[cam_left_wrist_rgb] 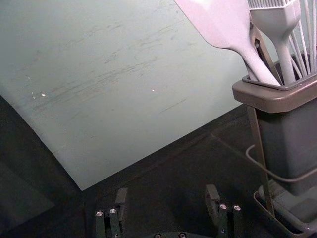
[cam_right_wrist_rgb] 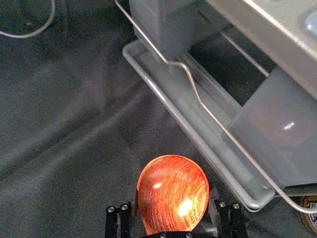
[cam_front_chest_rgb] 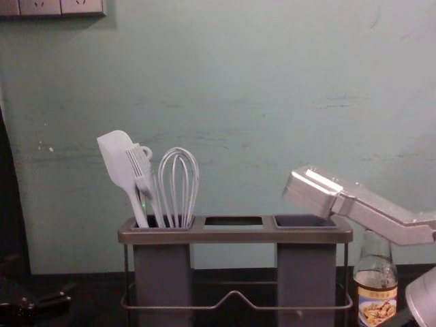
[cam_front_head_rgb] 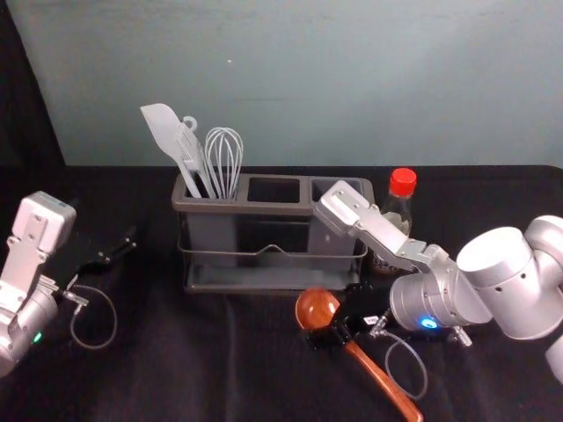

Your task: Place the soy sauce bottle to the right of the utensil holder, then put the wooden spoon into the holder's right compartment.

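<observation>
Wooden spoon (cam_front_head_rgb: 365, 362) lies on the tabletop (cam_front_head_rgb: 202, 378) before the utensil holder (cam_front_head_rgb: 290, 209), bowl gripped between the right tool's (cam_right_wrist_rgb: 172, 194) fingers; the left tool (cam_left_wrist_rgb: 166, 192), spread, waits left. With the soy sauce bottle (cam_front_chest_rgb: 375, 283) right of the holder, only the spoon's lift and insertion seem left.

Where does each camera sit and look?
On its head: looks forward and down at the holder; left arm, right arm show.
On its left wrist: sees wall, holder; open left gripper shows.
On its right wrist: sees wooden spoon, holder; right gripper shows.
On its chest: looks forward at the holder; right arm, left gripper show.
Head and chest both see the whisk.
</observation>
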`<state>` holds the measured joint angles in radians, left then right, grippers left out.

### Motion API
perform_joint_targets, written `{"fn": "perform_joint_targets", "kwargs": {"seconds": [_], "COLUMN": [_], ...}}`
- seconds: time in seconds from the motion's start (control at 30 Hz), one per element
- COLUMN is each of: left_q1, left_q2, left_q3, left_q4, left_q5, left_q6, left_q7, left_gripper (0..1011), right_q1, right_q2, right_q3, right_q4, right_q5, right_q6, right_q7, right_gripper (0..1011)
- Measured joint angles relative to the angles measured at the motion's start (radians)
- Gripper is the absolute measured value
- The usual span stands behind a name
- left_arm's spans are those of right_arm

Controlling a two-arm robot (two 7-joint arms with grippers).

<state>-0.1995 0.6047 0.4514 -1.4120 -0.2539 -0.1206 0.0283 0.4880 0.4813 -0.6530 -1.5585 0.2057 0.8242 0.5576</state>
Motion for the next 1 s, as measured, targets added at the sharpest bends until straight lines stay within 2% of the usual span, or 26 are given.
{"fn": "perform_joint_targets", "kwargs": {"seconds": [0.17,0.47,0.7,1.0], "left_q1": [0.0,0.0,0.0,0.0], "left_q2": [0.0,0.0,0.0,0.0], "left_q3": [0.0,0.0,0.0,0.0], "left_q4": [0.0,0.0,0.0,0.0], "left_q5": [0.0,0.0,0.0,0.0], "left_q6": [0.0,0.0,0.0,0.0], "left_q7": [0.0,0.0,0.0,0.0], "left_gripper": [1011,1012,1012,1011], "right_q1": [-0.016,-0.057,-0.084,-0.157], "right_q2": [0.005,0.02,0.019,0.024], "right_q3": [0.012,0.023,0.031,0.088], "right_q4": [-0.021,-0.103,-0.145,-0.234], "right_q5": [-0.006,-0.05,-0.082,-0.107], "right_q6": [-0.029,-0.072,-0.084,-0.141], "right_q7": [-0.006,-0.03,-0.058,-0.109], "right_gripper": [836,835,836,836]}}
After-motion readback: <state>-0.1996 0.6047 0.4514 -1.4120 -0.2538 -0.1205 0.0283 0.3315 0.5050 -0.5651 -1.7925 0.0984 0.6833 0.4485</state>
